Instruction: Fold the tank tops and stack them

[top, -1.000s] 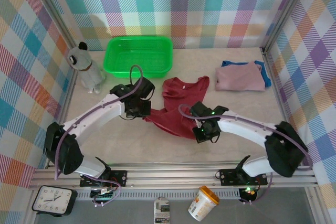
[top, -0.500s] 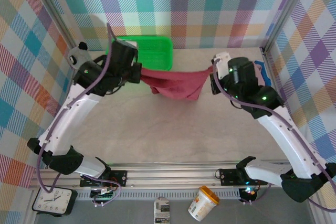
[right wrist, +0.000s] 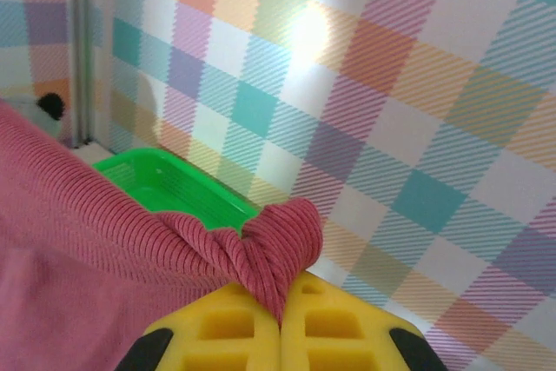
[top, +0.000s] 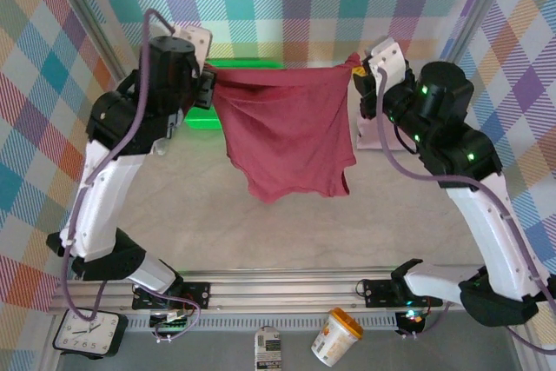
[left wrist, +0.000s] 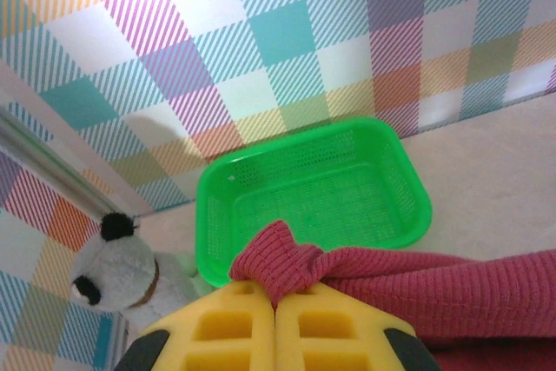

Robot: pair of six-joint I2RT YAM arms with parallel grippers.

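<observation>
**A:** Top external view first: where was the dark red tank top (top: 287, 136)?

**B:** Held up between the two arms, spread like a sheet. Its upper edge ran taut and nearly level from one arm to the other, and the rest hung down over the pale surface (top: 261, 241). I couldn't tell whether the lower hem was clear of that surface.

**A:** Who had hold of it?

**B:** Both arms did. The left fingers (top: 207, 84) had the left upper corner and the right fingers (top: 358, 76) had the right one.

**A:** Were they really clenched?

**B:** Yes. In the left wrist view the yellow fingers (left wrist: 226, 332) were pressed together, with a bunched knot of ribbed red cloth squeezed up between them. The right wrist view showed the same thing: yellow fingers (right wrist: 234, 327) closed tight and a fold of the top pinched in the seam.

**A:** What else was around?

**B:** A green plastic basket (left wrist: 313, 197) sat by the checked back wall, beyond the left corner of the cloth. A black-and-white plush toy (left wrist: 122, 271) stood just beside the basket, on its left.
</observation>
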